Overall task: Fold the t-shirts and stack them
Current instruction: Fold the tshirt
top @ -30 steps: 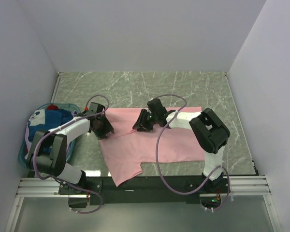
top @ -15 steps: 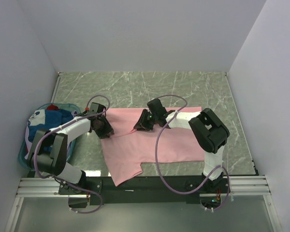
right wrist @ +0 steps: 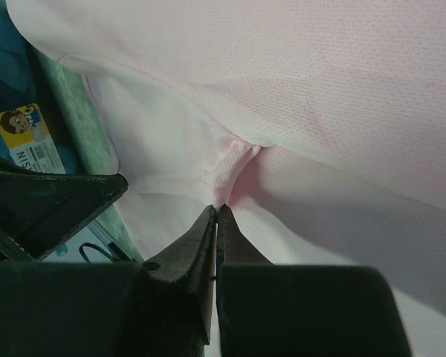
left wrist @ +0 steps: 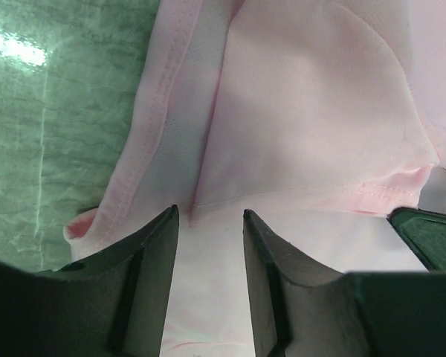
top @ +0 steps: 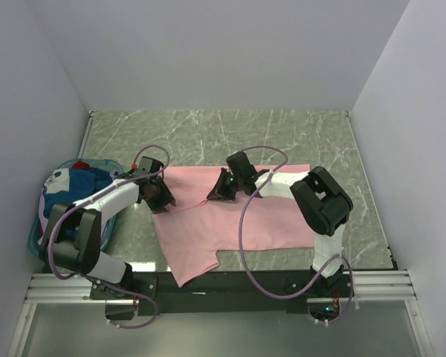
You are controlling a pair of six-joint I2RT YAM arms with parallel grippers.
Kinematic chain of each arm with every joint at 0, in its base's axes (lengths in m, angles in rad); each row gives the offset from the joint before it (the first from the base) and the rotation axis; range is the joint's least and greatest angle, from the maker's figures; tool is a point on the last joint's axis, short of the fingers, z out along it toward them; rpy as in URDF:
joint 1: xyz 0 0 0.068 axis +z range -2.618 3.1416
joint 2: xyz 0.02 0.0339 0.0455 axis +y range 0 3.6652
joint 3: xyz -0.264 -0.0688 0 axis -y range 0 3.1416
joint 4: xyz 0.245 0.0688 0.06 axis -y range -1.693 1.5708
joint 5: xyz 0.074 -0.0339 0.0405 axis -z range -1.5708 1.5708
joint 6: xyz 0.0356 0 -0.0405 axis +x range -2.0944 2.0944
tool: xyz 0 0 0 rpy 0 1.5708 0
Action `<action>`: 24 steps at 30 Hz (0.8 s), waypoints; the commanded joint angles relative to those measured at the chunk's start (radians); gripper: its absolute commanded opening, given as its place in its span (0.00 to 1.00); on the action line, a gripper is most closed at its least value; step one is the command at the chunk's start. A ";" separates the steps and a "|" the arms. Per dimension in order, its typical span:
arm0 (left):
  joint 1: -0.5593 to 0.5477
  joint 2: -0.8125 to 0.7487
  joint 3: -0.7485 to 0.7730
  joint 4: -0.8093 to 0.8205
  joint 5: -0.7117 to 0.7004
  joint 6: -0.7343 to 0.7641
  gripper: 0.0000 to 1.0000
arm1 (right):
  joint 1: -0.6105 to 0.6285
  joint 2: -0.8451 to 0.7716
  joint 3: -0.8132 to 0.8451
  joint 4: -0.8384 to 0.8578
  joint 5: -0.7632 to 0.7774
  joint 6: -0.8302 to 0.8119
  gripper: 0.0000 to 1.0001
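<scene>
**Pink t-shirt taken up at one point for a fold**

The pink t-shirt (top: 245, 219) is laid flat on the surface (top: 208, 134), from its middle to the near edge, probably so that one side can be drawn over. The right end effector (right wrist: 216, 212) is pressed together, and a pucker of the cloth is pinched at its tips. The left end effector (left wrist: 208, 217) is spread; a crease beside the hem lies between its fingers, unclamped. The other t-shirts (top: 78, 182) are bunched in the teal basket (top: 36, 234) at the left edge.

I find the light pink cloth t-shirt (top: 260, 216) on the marbled green desk (top: 208, 134), by its near edge. The bunched shirts (top: 78, 182) lie in the teal plastic basket (top: 35, 238) at the left edge.
</scene>
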 commanded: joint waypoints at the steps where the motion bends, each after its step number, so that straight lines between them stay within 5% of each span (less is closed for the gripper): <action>1: -0.012 -0.019 0.035 -0.006 0.004 -0.007 0.45 | 0.006 -0.029 0.020 0.015 -0.005 -0.004 0.02; 16: -0.031 0.040 0.040 -0.012 -0.021 -0.007 0.41 | 0.007 -0.031 0.016 0.018 -0.008 -0.007 0.01; 24: -0.037 0.021 0.067 -0.040 -0.046 -0.004 0.26 | 0.006 -0.032 0.024 0.012 -0.006 -0.012 0.01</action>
